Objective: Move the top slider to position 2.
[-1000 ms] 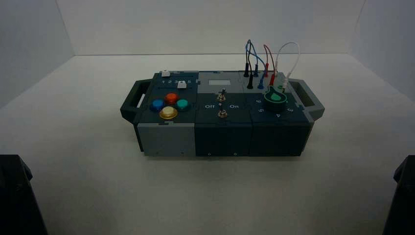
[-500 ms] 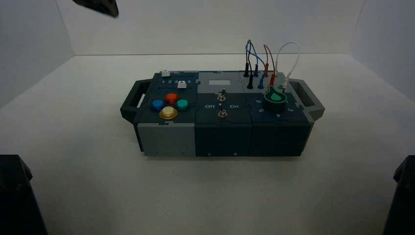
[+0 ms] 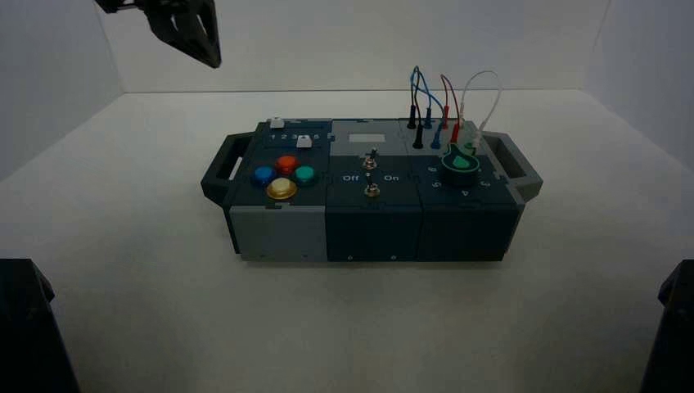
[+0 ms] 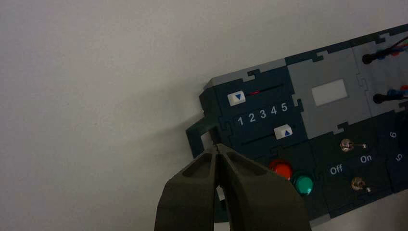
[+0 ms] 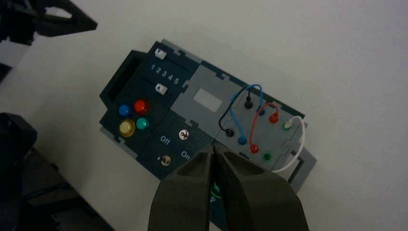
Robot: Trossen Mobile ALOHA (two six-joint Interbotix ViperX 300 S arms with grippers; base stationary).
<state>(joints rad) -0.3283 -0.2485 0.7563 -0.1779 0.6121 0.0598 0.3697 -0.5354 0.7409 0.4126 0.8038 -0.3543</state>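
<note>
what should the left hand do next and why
Probably ease toward the white square slider knob on the box's far left, fingers kept shut: the left hand hovers short of it, and the knob sits by the 1, not the white printed 2.

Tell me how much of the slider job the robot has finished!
Nothing looks finished yet: the top slider sits at the 1 end of its track. Nothing is held; the left gripper, jaws shut, hovers beyond the box's far left corner. The right gripper is moving, outside the high view. Left to do: slide that knob to position 2.
</note>
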